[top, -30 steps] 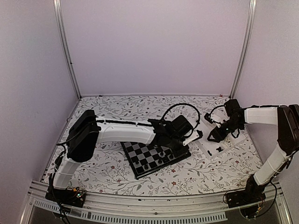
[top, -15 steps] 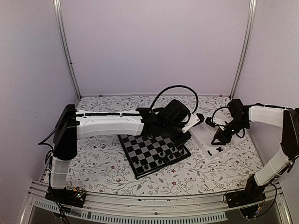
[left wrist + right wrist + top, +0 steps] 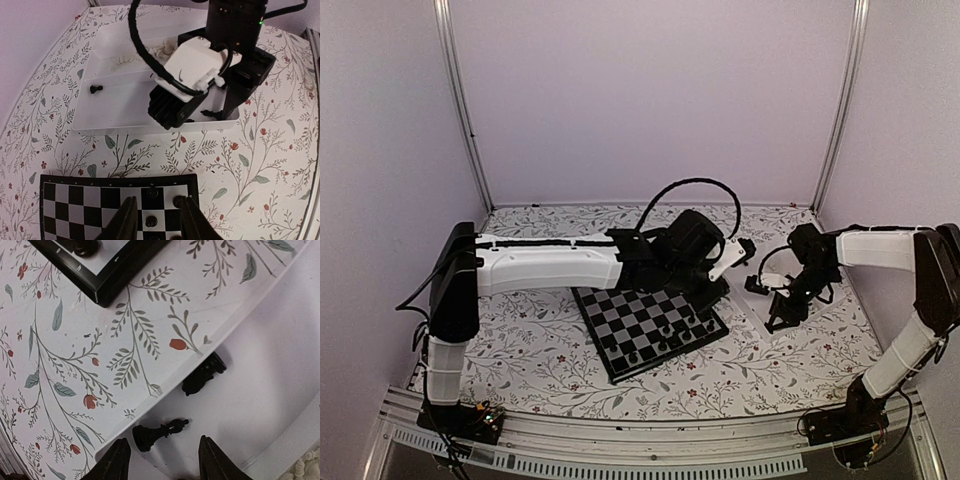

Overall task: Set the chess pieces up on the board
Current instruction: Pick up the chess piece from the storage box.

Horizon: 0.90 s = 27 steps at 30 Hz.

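One toppled black piece (image 3: 152, 434) lies just before right end effector (image 3: 163, 441), parted, empty.

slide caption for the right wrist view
Open right claw hovers over a black chess piece lying in the white tray.

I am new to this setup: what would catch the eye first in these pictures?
The white left arm reaches over the checkered board mid-table, its left gripper open over the board's edge. At right, the right gripper hangs open over a black chess piece lying in the white tray.
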### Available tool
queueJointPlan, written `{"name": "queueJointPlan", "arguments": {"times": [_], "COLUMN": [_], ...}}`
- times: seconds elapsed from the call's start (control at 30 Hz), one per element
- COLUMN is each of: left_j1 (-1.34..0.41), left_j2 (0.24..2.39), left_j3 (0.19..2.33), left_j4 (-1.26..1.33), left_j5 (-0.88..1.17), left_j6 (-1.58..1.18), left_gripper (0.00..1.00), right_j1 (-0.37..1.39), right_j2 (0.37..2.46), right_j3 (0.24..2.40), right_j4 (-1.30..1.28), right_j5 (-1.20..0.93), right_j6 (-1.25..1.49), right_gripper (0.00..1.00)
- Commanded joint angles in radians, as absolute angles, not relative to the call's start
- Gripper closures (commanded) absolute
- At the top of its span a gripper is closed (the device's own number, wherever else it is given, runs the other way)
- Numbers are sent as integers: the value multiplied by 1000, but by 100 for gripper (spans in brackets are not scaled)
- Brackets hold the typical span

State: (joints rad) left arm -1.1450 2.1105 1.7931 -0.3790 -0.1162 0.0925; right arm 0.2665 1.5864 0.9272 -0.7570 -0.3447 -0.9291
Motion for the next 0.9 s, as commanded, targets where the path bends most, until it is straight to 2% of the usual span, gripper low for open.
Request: {"name": "queueJointPlan", "arguments": {"times": [0.0, 0.23, 0.37, 0.67, 0.87], "left_j1": [-1135, -1132, -1132, -1126, -1122], "left_j2": [2094, 2101, 2102, 2106, 2103], "left_j3": [1773, 1766, 1761, 1743, 1737], "left_j4": [-364, -349, -347, -337, -334], "left_j5": [-107, -91, -87, -81, -65], "left_j6": [74, 58, 54, 49, 38], "left_gripper": [69, 69, 69, 69, 69], "right_j1": [317, 316, 280, 244, 222], "right_j2": [1634, 1698, 1722, 1745, 1719], "right_j3": [891, 926, 965, 992, 1030], "right_j4": [-751, -674, -671, -700, -760], "right_j5": [-289, -190, -196, -246, -336], "right_j6": [-967, -898, -859, -835, -817], "right_gripper": [49, 53, 64, 82, 84]}}
